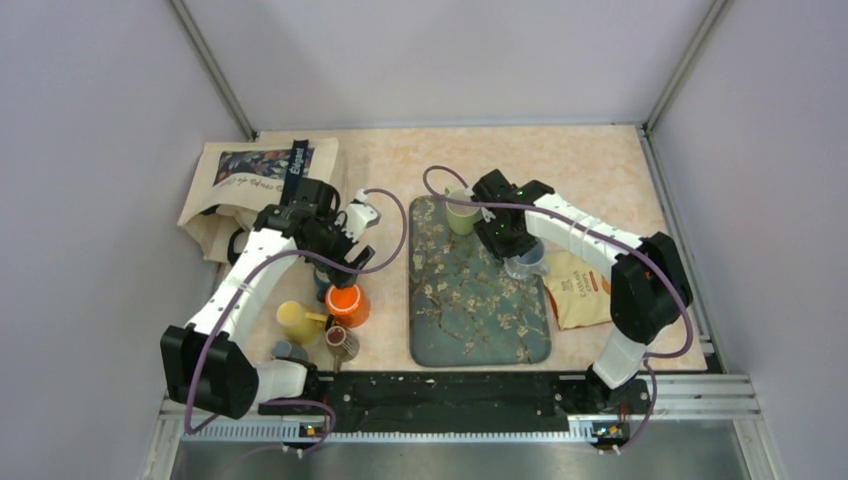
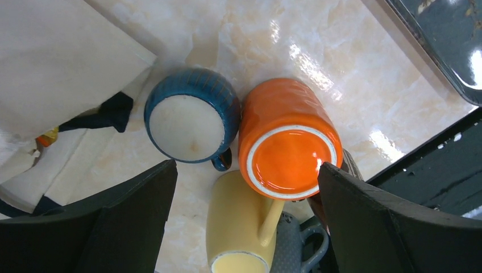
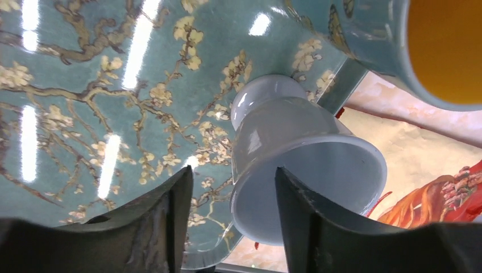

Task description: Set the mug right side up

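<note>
Pale grey mug (image 3: 284, 131): stands at the right edge of the blossom-print tray (image 1: 470, 310), narrow foot on the tray, wide mouth towards the right wrist camera; whether it sits quite level cannot be told. Right gripper (image 3: 233, 173): fingers apart and straddling the mug's near wall, one finger outside it with a visible gap, the other in front of the open mouth; no clamping shows. Orange mug (image 2: 284, 148): on the bench left of the tray, upside down, its white-ringed base facing up. Left gripper (image 2: 245, 170): poised above the orange mug, fingers spread wide, one overlapping its edge in the wrist view. Blue mug (image 2: 190, 122): also upside down, touching the orange mug's side. Yellow mug (image 2: 236, 227): standing just beside both, handle towards the orange mug. Grey mug (image 2: 290, 250): partly seen beside the yellow one. Green cup (image 1: 461, 213): at the far end of the tray, beyond the right gripper. Snack packet (image 1: 580, 290): flat on the bench, touching the tray's right edge next to the pale grey mug. Printed tote bag (image 1: 260, 180): at the far left corner of the bench, behind the left arm.
</note>
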Tool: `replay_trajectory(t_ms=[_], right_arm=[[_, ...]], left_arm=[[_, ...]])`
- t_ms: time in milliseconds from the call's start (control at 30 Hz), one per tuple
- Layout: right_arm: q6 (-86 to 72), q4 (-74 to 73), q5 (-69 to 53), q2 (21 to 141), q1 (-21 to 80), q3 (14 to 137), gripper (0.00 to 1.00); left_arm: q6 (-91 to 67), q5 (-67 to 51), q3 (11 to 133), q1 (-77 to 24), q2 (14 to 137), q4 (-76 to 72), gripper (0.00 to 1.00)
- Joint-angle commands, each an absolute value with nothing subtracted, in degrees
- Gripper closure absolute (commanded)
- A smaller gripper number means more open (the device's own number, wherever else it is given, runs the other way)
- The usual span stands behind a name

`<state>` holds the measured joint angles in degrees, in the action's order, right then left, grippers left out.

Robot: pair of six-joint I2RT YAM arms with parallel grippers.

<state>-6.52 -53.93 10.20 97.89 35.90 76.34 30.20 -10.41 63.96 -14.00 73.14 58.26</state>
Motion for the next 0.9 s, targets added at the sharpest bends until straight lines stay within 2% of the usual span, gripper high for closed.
replay_trajectory(t_ms=[0, 133, 433, 600, 767, 867], right_arm=[[-6.0, -54.0, 7.7, 93.2, 36.3, 80.0, 0.40], [-6.1, -53.7, 7.4, 90.5, 36.3, 79.8, 0.29], [-6.2, -53.3, 7.8, 87.7, 36.3, 77.6, 0.27], [-6.2, -52.7, 7.6, 86.6, 36.3, 76.8, 0.27], [-6.1, -52.5, 7.8, 86.2, 36.3, 76.7, 0.27], [-6.1, -52.5, 8.1, 85.9, 36.4, 76.6, 0.27]], left_arm=[[31.5, -12.3, 62.7, -13.8, 73.7, 61.9, 0.01], [33.0, -14.6, 60.4, -13.8, 74.2, 63.2, 0.01], [34.3, -16.8, 54.9, -13.9, 75.4, 60.2, 0.02], [34.0, -19.8, 54.5, -14.4, 76.3, 58.9, 0.23], [31.7, -17.9, 54.0, -15.6, 77.2, 52.4, 0.29], [30.8, -16.0, 54.8, -15.9, 79.3, 47.9, 0.29]])
